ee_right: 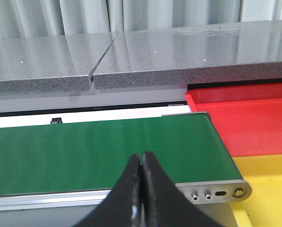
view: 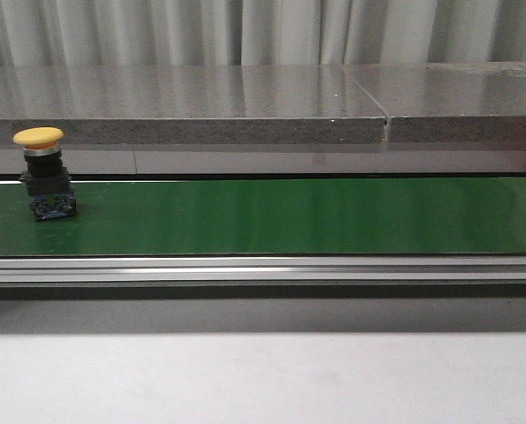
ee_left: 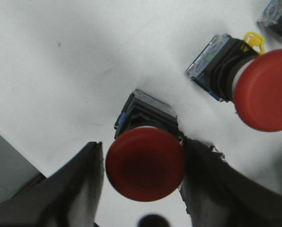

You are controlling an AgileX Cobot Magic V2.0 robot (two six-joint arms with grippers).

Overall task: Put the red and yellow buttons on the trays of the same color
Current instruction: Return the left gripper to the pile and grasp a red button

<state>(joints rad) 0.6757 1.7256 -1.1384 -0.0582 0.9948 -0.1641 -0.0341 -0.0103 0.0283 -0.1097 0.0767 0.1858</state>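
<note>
Risk number one sits at the far left end of the green belt: a yellow button stands upright there, tall and top-heavy on a small blue base, right by the left edge of what the front view shows. If the belt jerks, I'd guess it tips over, and a button lying on its side is much harder to pick. Plenty of open belt to its right though, nothing else on it.

Left hand is over the white surface, fingers spread wide on either side of a red button. From the wrist view I can't honestly say whether the fingers touch the cap or just bracket it, so call it open around it, not clamped. Trouble here: a second red button stands upright just beside the first one, and a bit of a third thing pokes in at the corner. Closing or lifting sloppily could knock that neighbour and send it rolling. The surface edge is also close on the other side of the fingers, so a shove that way could push the button off.

Right hand is pinched fully together, holding nothing, hovering over the near rail at the belt's right end. Red tray and yellow tray sit just past that end, red farther back, yellow nearer. They butt up against each other, so a lazy drop near the shared wall could land in the wrong colour.
</note>
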